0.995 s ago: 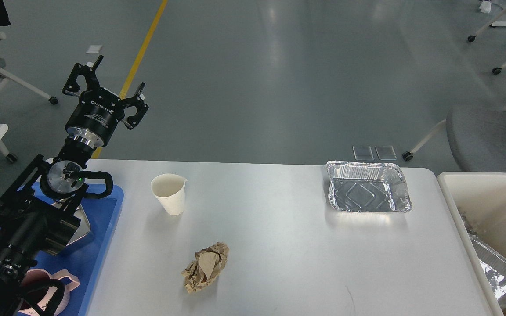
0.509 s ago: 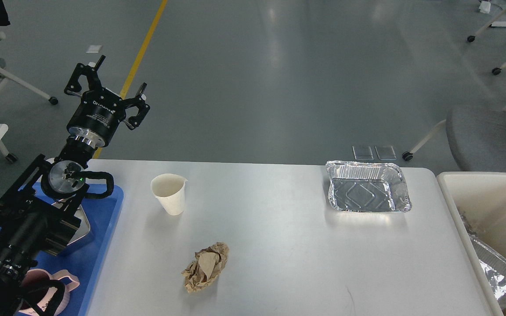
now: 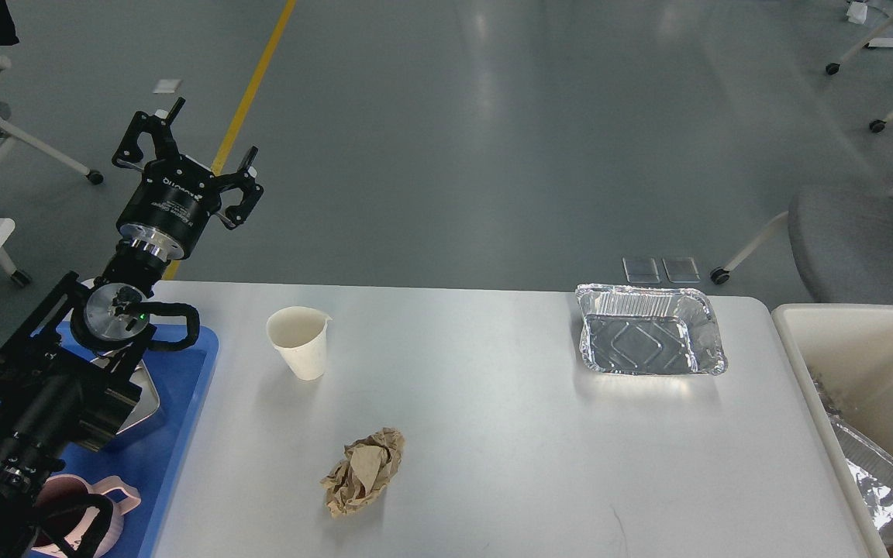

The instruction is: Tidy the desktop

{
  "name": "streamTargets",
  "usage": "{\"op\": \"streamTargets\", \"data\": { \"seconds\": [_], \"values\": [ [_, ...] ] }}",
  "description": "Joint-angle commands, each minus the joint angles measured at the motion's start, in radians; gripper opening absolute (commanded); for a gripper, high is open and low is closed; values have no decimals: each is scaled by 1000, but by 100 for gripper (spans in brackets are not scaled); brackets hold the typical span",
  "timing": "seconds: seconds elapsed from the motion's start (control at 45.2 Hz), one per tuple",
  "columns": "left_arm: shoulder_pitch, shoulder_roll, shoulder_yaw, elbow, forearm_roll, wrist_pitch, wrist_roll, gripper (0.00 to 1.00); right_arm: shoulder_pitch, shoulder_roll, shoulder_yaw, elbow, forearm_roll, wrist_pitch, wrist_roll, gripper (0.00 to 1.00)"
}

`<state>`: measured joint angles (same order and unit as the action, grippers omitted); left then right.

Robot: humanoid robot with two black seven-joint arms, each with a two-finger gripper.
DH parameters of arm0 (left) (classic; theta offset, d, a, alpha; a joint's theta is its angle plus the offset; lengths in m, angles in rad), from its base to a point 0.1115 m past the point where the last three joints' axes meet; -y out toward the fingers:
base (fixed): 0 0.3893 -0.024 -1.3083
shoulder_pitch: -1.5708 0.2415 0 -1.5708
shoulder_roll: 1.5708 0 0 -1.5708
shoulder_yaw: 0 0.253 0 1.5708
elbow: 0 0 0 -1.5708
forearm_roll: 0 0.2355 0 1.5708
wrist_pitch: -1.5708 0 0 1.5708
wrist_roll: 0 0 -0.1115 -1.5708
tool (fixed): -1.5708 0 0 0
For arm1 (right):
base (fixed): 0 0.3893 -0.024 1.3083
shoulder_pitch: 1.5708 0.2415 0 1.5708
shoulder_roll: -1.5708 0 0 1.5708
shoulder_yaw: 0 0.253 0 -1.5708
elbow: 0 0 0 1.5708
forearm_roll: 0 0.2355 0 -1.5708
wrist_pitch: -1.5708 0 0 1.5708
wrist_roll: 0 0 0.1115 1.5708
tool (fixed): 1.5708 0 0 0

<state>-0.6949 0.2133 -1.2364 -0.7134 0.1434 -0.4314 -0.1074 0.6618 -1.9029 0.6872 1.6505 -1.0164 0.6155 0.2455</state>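
The white desktop (image 3: 493, 434) fills the lower part of the head view. On it stand a white paper cup (image 3: 299, 342), upright at the left, a crumpled brown paper ball (image 3: 363, 470) near the front middle, and an empty foil tray (image 3: 649, 329) at the back right. My left gripper (image 3: 192, 149) is open and empty, raised high above the table's back left corner, over the blue tray (image 3: 175, 434). It is well apart from the cup. My right gripper is out of view.
The blue tray at the left holds a metal container (image 3: 140, 403) and a pink cup (image 3: 86, 515), partly hidden by my arm. A cream-white bin (image 3: 842, 341) stands at the right with a foil tray (image 3: 877, 480) inside. Chairs stand on the floor behind.
My left gripper has shifted very slightly; my right gripper, out of view, has risen a little and turned; nothing else has moved.
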Motion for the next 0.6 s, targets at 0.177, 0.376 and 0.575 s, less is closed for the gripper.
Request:
{"op": "streamTargets", "data": {
  "seconds": [0.177, 0.376, 0.575],
  "values": [
    [2, 3, 2, 0, 1, 0, 0, 97, -61, 261, -8, -184, -145, -7, -6, 100],
    [11, 5, 3, 2, 5, 0, 0, 97, -62, 487, -14, -340, -254, 0, -6, 100],
    [14, 12, 3, 5, 11, 0, 0, 98, -59, 691, -15, -478, -342, 24, 0, 100]
  ]
}}
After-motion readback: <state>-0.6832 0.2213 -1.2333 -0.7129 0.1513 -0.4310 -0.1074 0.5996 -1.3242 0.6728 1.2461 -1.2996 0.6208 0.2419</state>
